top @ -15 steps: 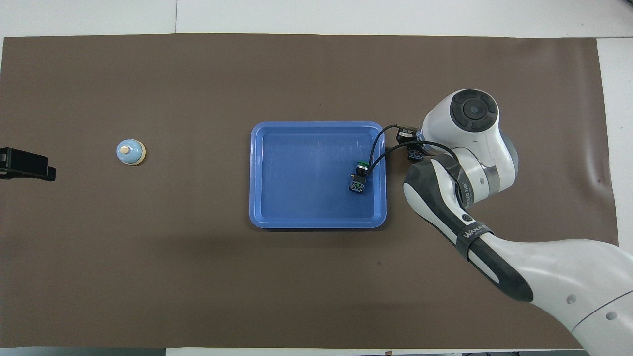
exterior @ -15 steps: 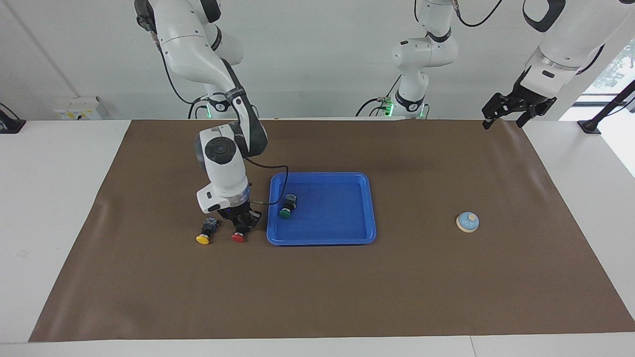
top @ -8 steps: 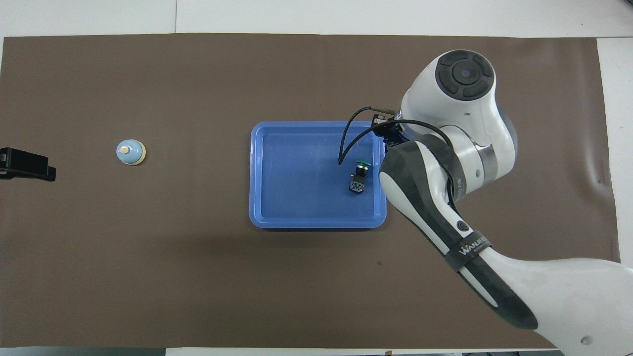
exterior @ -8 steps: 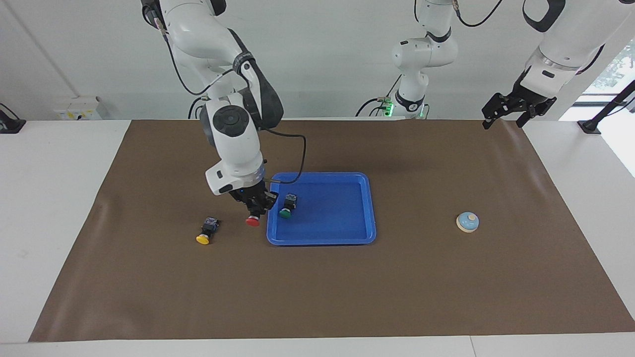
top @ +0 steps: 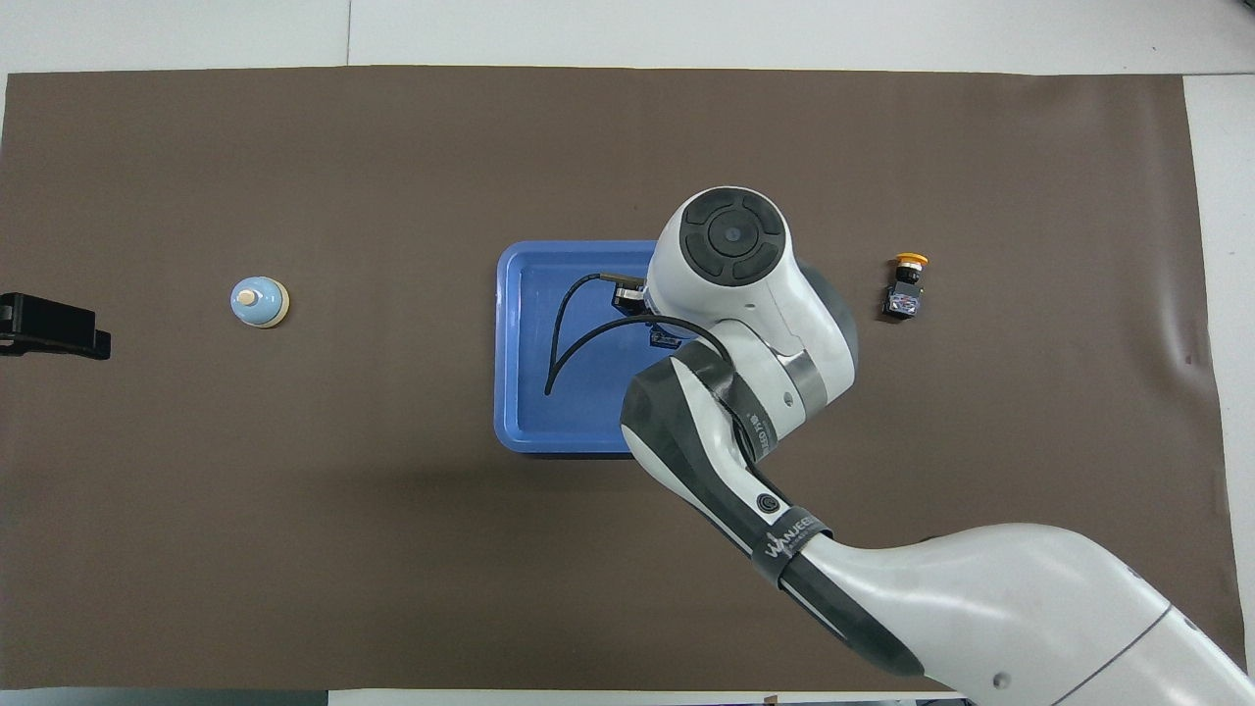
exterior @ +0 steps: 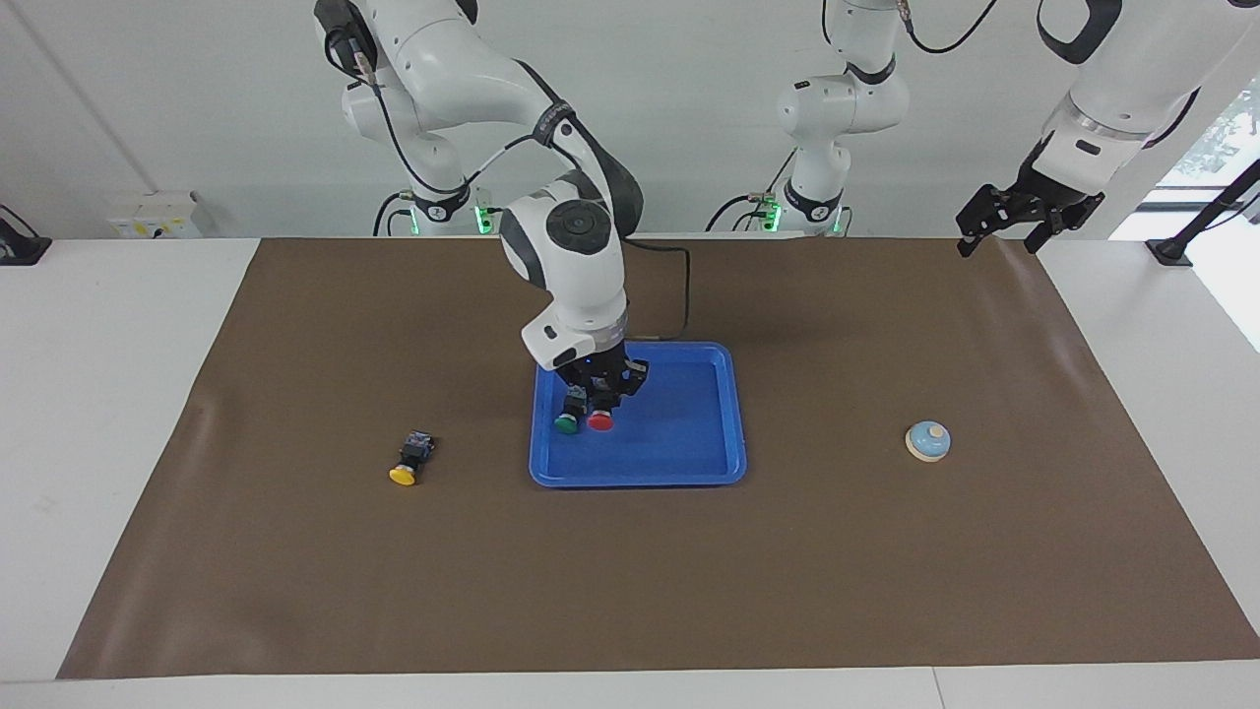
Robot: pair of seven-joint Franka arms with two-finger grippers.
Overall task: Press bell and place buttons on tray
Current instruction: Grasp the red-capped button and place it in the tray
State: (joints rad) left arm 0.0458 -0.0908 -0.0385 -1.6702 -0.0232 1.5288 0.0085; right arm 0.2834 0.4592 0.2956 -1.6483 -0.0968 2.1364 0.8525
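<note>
My right gripper [exterior: 600, 398] is shut on the red button [exterior: 599, 421] and holds it low over the blue tray [exterior: 679, 438], red cap toward the table's front. The green button [exterior: 566, 420] lies in the tray right beside it. The yellow button [exterior: 407, 460] lies on the brown mat toward the right arm's end; it also shows in the overhead view [top: 904, 290]. The light-blue bell [exterior: 927, 440] stands on the mat toward the left arm's end. In the overhead view the right arm hides the gripper and both buttons over the tray [top: 520, 343]. My left gripper [exterior: 1014, 225] waits open.
A brown mat [exterior: 630, 571] covers the table. The left gripper [top: 49, 327] hangs at the mat's edge, near the bell [top: 259, 302]. The left arm's base [exterior: 812, 197] stands at the table's robot end.
My right gripper has lifted the red button off the mat and carried it sideways over the tray's rim, to beside the green button. The yellow button, bell and left arm have not moved.
</note>
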